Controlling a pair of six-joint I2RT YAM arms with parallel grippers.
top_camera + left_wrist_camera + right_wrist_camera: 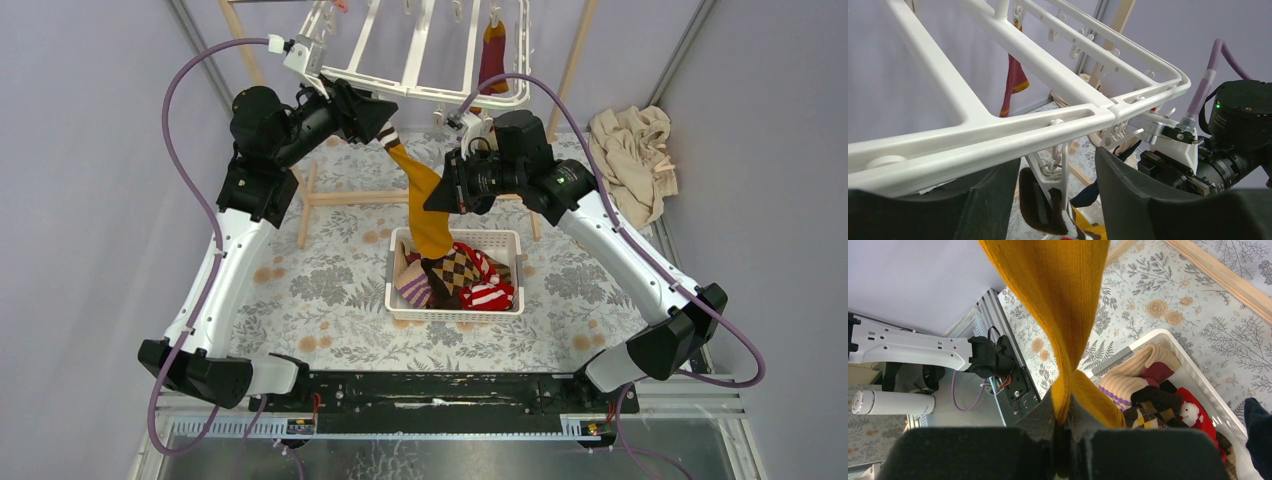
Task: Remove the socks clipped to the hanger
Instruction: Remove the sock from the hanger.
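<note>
The white hanger (420,60) hangs at the back, with a maroon sock (492,55) clipped to it. A mustard sock (425,200) with a brown-and-white cuff (388,135) hangs from a clip at the hanger's near edge. My left gripper (375,115) is open, its fingers on either side of that clip (1058,175) and the brown cuff (1040,205), under the hanger bar (1048,125). My right gripper (440,195) is shut on the mustard sock (1063,315) lower down, above the basket; the pinch shows in the right wrist view (1065,425).
A white perforated basket (392,290) holds several socks: a tan purple-striped one (1133,377), an argyle one (1153,412) and a red one (1198,410). A wooden pole frame (345,197) stands behind it. A beige cloth (635,155) lies at the back right.
</note>
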